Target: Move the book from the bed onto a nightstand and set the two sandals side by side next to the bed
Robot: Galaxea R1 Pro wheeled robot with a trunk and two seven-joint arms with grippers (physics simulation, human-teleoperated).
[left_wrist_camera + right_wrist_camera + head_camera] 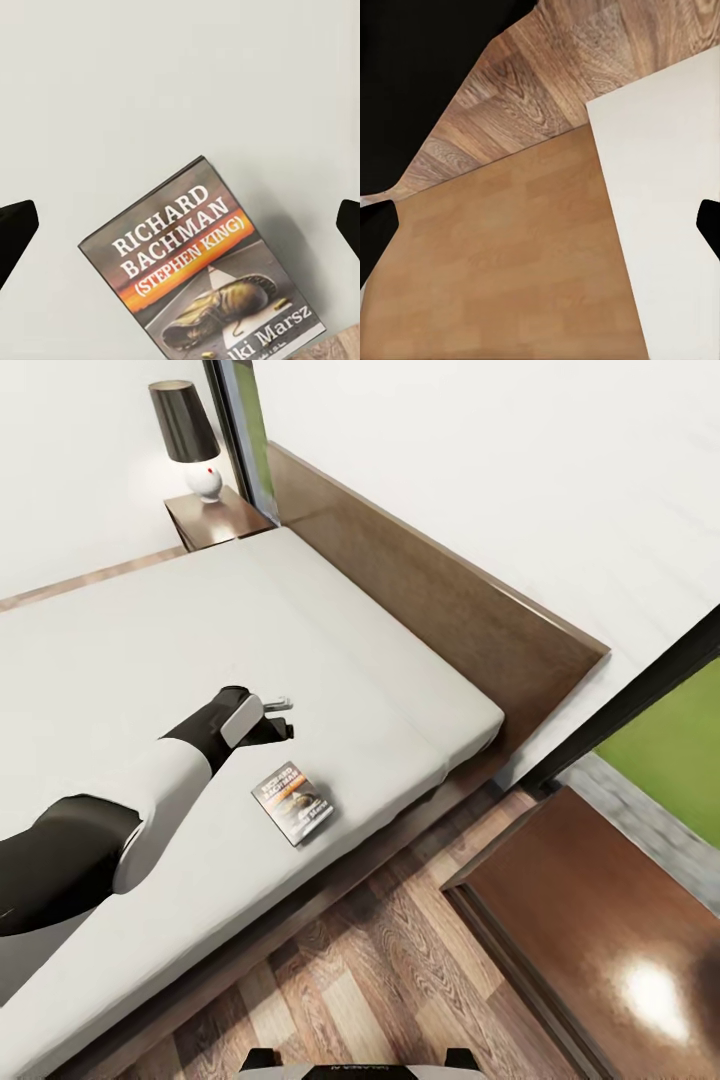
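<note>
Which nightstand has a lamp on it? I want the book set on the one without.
The far nightstand by the headboard carries the lamp; the near nightstand beside the window doesn't.

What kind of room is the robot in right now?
Most likely a bedroom: a large bed with a wooden headboard fills the head view, with a lamp on a nightstand at its far corner. A book lies on the mattress.
</note>
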